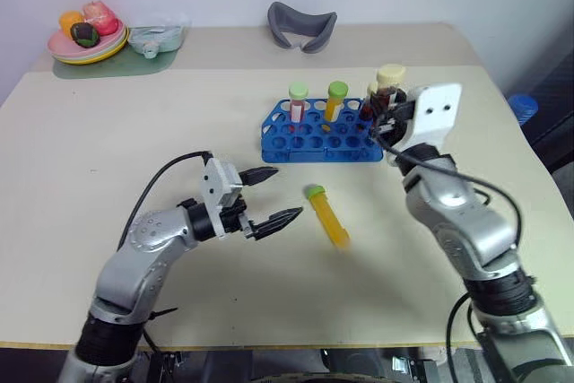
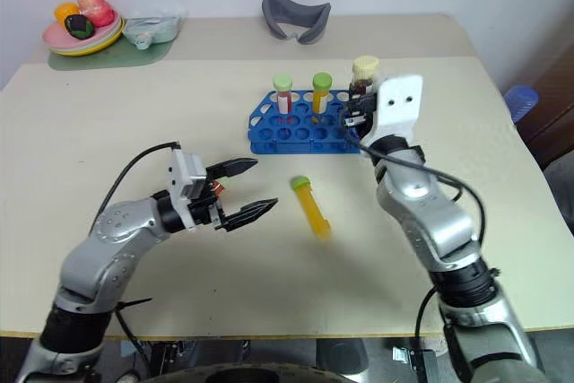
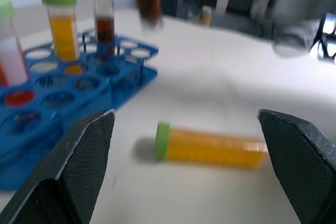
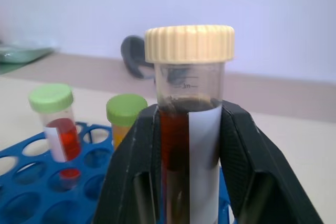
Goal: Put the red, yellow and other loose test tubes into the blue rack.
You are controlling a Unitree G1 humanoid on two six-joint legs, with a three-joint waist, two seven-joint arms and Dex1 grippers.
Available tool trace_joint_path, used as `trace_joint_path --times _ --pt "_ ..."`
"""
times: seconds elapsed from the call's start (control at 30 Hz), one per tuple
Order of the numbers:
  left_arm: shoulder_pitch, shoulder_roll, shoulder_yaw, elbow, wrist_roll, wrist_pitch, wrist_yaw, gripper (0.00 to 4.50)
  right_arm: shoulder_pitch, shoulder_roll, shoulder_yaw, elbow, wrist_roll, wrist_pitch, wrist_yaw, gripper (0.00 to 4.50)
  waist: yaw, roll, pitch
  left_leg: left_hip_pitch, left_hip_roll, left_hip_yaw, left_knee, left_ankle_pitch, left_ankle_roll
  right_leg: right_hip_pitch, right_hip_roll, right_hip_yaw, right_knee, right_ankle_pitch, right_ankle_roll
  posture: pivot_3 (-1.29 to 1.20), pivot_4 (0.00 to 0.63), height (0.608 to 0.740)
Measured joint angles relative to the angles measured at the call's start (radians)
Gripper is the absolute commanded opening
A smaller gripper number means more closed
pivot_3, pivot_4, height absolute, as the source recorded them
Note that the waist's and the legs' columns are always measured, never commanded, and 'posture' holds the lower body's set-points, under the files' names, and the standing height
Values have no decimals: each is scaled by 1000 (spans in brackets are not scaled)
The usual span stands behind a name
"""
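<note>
The blue rack [image 1: 316, 138] stands at mid-table with a red tube [image 1: 297, 105], a yellow tube [image 1: 335, 100] and a dark cream-capped tube [image 3: 103, 19] upright in it. My right gripper [image 1: 384, 114] hovers over the rack's right end, shut on a dark red test tube [image 4: 189, 129] with a cream cap, held upright. A loose yellow tube [image 1: 327, 215] with a green cap lies on the table in front of the rack. My left gripper [image 1: 285, 194] is open just left of it, pointing at it, fingers [image 3: 79, 166] wide and holding nothing.
A grey curved object [image 1: 301, 24] lies at the back of the table. At the far left corner a green mat carries plates of toy food [image 1: 88, 35] and a clear plastic item [image 1: 154, 39]. The table's right edge is close to my right arm.
</note>
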Motion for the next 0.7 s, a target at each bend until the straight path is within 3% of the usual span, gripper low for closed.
trace_joint_path --times 0.13,0.37,0.7 --pt "0 -40 -24 -1 -7 5 31 4500 24 105 -26 123 -111 -147 48 1143 2 0 0 0 0 0 0 0 0 1 0 0 0 0 0 0 150 740" --pt "-15 -31 -26 -34 -41 55 64 4500 22 221 -89 276 -190 -282 133 1143 1 0 0 1 0 0 0 0 -1 1 0 0 1 0 0 0 150 740" --pt "-37 0 -13 -52 -81 84 70 4500 -3 301 -159 419 -255 -363 194 1143 0 0 0 2 0 0 0 1 -2 1 0 0 1 0 0 0 150 740"
